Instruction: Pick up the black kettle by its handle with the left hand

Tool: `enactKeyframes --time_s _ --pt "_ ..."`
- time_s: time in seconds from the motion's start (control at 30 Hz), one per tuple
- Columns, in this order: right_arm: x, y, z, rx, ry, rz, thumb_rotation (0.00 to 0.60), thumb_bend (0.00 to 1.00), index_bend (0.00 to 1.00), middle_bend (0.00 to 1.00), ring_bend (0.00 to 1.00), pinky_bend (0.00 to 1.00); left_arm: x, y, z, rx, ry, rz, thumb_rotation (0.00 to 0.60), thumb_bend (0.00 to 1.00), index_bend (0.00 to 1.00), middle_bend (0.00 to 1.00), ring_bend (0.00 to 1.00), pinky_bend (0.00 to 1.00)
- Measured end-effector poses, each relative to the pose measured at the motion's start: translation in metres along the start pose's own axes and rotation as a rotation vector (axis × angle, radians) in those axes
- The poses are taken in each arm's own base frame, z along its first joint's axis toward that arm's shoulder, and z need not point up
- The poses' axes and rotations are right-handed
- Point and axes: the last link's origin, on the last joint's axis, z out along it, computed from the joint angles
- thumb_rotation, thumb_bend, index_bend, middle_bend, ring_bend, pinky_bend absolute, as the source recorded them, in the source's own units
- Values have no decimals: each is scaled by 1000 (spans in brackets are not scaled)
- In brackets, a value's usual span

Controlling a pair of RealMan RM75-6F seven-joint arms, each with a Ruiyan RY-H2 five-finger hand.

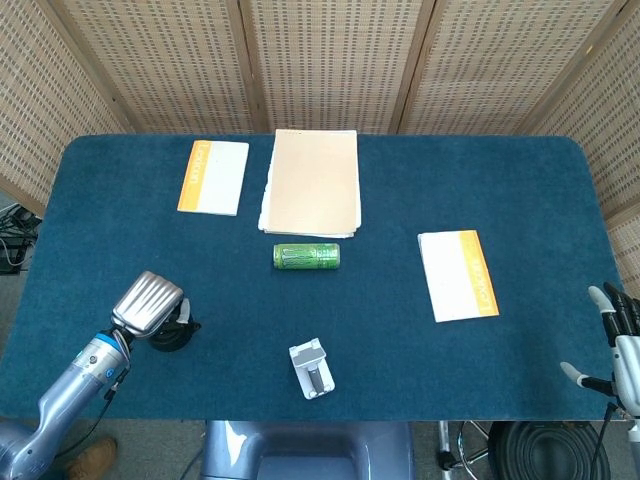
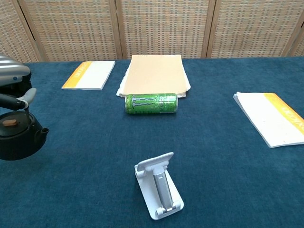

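Note:
The black kettle (image 2: 16, 142) sits at the far left of the chest view, upright, with a brown knob on its lid and its spout pointing right. My left hand (image 2: 13, 80) is over it, and its fingers (image 2: 26, 96) close around the arched handle (image 2: 10, 100). From the head view, the left hand (image 1: 148, 302) covers most of the kettle (image 1: 178, 332), near the table's front left. Whether the kettle's base touches the cloth cannot be told. My right hand (image 1: 617, 350) hangs off the table's front right corner, fingers spread and holding nothing.
A green can (image 1: 306, 256) lies on its side mid-table, in front of a tan folder (image 1: 312, 180). A white phone stand (image 1: 312, 369) sits near the front edge. Orange-and-white booklets lie at the back left (image 1: 213, 176) and at the right (image 1: 458, 274).

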Motion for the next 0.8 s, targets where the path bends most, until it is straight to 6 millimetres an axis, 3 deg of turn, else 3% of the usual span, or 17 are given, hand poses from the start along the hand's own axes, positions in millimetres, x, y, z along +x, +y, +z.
enactKeyframes --time_s 0.13,0.23,0.8 --pt "0 0 0 0 1 1 600 0 0 0 0 0 -1 1 0 1 1 8 524 1000 1000 1000 865 915" --pt "1 0 0 0 2 2 600 0 0 0 0 0 -1 2 0 8 2 8 585 1000 1000 1000 869 937" --pt "1 0 0 0 3 4 600 0 0 0 0 0 5 5 3 -15 45 41 600 1000 1000 1000 876 957"
